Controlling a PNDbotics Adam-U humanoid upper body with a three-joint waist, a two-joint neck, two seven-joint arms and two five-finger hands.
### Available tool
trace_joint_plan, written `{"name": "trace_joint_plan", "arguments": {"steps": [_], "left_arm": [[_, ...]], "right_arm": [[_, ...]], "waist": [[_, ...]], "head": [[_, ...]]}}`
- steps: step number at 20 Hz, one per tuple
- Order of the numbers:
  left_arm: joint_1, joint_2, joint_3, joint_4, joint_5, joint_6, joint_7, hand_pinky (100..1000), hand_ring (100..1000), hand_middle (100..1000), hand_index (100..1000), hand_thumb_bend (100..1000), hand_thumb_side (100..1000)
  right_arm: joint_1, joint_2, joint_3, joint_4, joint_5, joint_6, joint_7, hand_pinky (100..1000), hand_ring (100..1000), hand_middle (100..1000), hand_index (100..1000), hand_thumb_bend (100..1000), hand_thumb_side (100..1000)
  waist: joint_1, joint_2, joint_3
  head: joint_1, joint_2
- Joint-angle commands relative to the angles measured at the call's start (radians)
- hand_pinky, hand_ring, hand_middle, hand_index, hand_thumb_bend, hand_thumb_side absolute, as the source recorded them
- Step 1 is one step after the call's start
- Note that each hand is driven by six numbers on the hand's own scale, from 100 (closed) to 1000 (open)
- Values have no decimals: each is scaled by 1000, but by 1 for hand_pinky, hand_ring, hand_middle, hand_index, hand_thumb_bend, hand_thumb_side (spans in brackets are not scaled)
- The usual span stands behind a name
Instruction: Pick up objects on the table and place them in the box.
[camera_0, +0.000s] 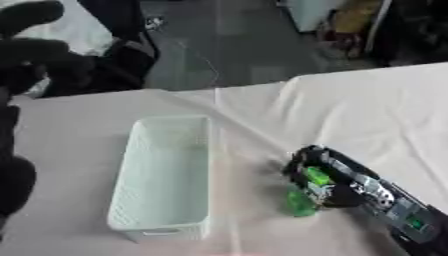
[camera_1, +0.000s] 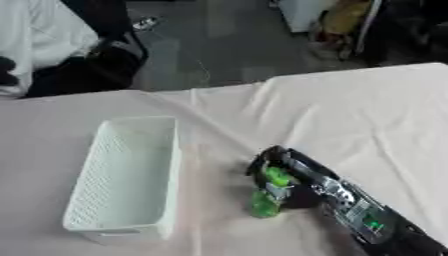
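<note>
A pale mint basket with perforated walls lies lengthwise on the cream tablecloth, left of centre, and nothing shows inside it. To its right, my right hand comes in from the lower right corner, its fingers curled round a small translucent green object. The object's lower end is at or just above the cloth, a short way from the basket's right wall. A dark blurred shape along the left edge of the left eye view is my left hand, close to the camera.
The table's far edge runs across the upper part of the view, with dark floor beyond. The cloth has folds right of the basket. A person in white and dark bags are past the far left edge.
</note>
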Motion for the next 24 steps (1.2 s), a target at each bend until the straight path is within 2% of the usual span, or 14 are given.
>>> {"name": "trace_joint_plan", "arguments": {"steps": [1, 2, 3, 9, 13, 16, 19, 22, 24], "left_arm": [[-3, 27, 9, -15, -5, -2, 3, 608, 647, 885, 794, 771, 794], [-2, 28, 9, -15, -5, -2, 4, 608, 647, 885, 794, 771, 794], [0, 30, 10, -15, -6, -2, 4, 608, 647, 885, 794, 774, 794], [7, 35, 9, -15, -9, -4, 5, 608, 647, 885, 794, 771, 794], [8, 37, 11, -15, -10, -6, 9, 609, 648, 884, 794, 769, 797], [2, 37, 19, -15, -23, -4, 21, 610, 650, 883, 794, 767, 801], [-9, 35, 26, -15, -48, 5, 40, 615, 654, 878, 793, 758, 807], [-26, 32, 27, -15, -79, 22, 46, 616, 654, 877, 795, 756, 811], [-39, 30, 25, -15, -98, 26, 41, 620, 657, 875, 798, 750, 819]], "right_arm": [[-23, -59, -25, -80, -56, 46, -14, 100, 100, 100, 195, 100, 470], [-24, -69, -30, -103, -71, 64, -20, 100, 100, 100, 195, 100, 673], [-24, -80, -34, -124, -86, 80, -25, 100, 100, 100, 194, 100, 470], [-25, -124, -55, -244, -155, 138, -59, 100, 100, 100, 189, 100, 470], [-25, -137, -60, -310, -186, 142, -77, 100, 100, 100, 184, 100, 470], [-30, -144, -63, -356, -204, 126, -90, 100, 100, 100, 181, 100, 470], [-40, -148, -60, -399, -202, 93, -88, 100, 100, 100, 167, 100, 336], [-51, -151, -55, -445, -178, 43, -79, 100, 100, 100, 155, 100, 100], [-57, -156, -54, -473, -153, 3, -75, 100, 100, 100, 145, 100, 100]], "waist": [[-6, -28, -4], [-6, -29, -6], [-7, -30, -8], [-6, -34, -16], [-7, -35, -17], [-10, -36, -13], [-14, -35, -5], [-23, -34, 6], [-30, -32, 13]], "head": [[13, 1], [14, 2], [15, 3], [17, 5], [17, 6], [16, 3], [12, 0], [8, -4], [4, -9]]}}
